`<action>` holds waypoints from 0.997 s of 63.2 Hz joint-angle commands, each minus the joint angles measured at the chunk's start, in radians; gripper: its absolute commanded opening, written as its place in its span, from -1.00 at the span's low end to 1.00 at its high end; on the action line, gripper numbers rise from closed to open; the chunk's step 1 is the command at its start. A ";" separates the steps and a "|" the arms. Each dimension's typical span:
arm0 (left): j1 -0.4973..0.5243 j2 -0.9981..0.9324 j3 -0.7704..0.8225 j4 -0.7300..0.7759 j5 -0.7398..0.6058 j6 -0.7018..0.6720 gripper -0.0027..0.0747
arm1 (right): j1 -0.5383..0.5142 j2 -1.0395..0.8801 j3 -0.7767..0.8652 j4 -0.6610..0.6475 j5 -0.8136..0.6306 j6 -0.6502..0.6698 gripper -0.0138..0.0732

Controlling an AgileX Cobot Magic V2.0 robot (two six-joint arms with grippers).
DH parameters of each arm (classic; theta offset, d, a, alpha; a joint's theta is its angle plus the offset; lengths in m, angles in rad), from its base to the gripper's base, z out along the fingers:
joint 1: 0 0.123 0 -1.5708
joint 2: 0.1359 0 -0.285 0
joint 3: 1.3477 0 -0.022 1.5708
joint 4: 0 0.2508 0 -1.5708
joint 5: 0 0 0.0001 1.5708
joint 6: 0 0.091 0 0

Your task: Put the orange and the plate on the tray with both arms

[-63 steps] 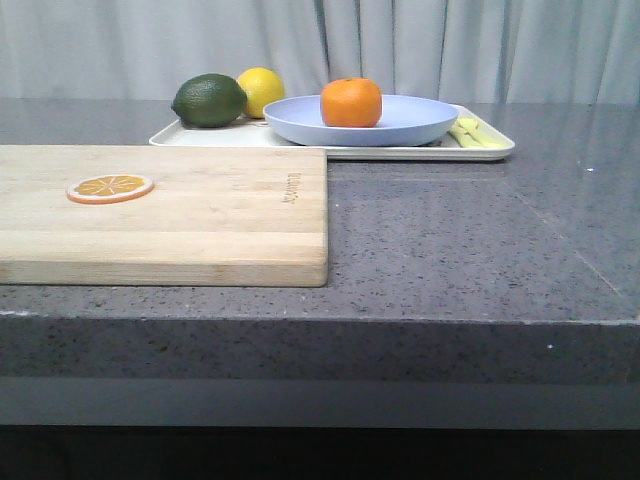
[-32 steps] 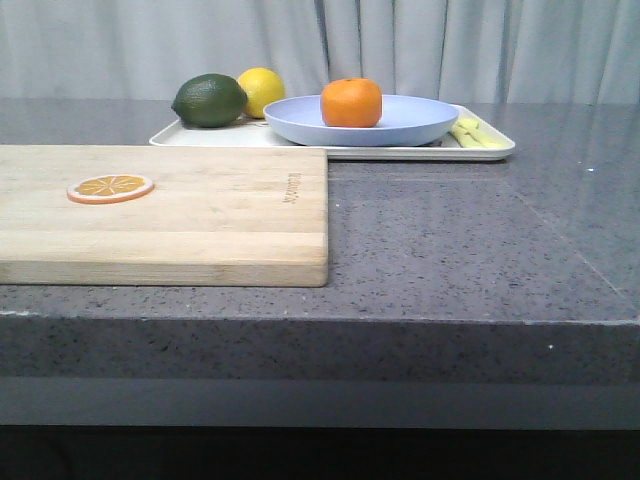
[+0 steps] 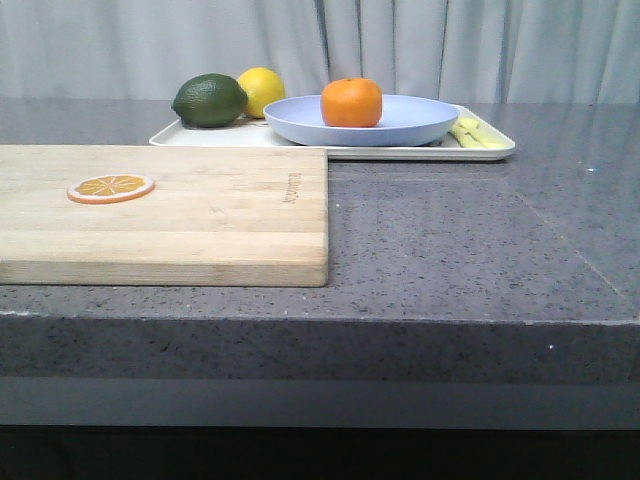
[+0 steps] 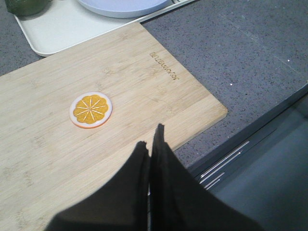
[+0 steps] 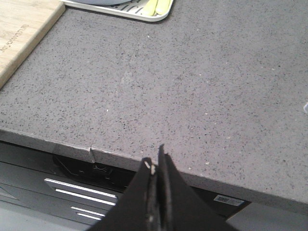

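Neither arm is seen in the front view. In the left wrist view the pale blue round plate [image 4: 126, 6] and the dark green fruit [image 4: 24, 6] are cut off by the frame edge, and the orange is not shown there. In the right wrist view only a corner of the cream-white rectangular tray [image 5: 144, 12] is visible, with some pale yellow-green pieces [image 5: 156, 6] whose kind cannot be made out.

One whole round orange [image 3: 351, 102] is seen resting in the one plate [image 3: 420, 120], which sits on the one tray [image 3: 200, 137] at the far side of the grey speckled countertop [image 3: 460, 240]. One yellow lemon [image 3: 262, 88] and one green fruit [image 3: 209, 100] are also found on the tray, beside the plate. One thin orange slice [image 3: 110, 187] lies on the one wooden cutting board [image 3: 220, 215].

The left gripper [image 4: 152, 139] is held above the board's near edge, its black fingers pressed together with nothing between them. The right gripper [image 5: 155, 161] is likewise closed and empty, above the counter's front edge.
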 commanded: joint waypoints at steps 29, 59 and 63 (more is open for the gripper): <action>0.004 -0.011 -0.022 0.002 -0.066 -0.010 -0.98 | -0.001 0.010 -0.023 -0.006 -0.067 -0.007 -0.95; 0.034 -0.126 0.221 0.000 -0.128 -0.010 -0.98 | -0.001 0.010 -0.023 -0.006 -0.065 -0.007 -0.95; 0.070 -0.160 0.246 0.000 -0.128 -0.010 -0.98 | -0.001 0.010 -0.023 -0.006 -0.065 -0.007 -0.95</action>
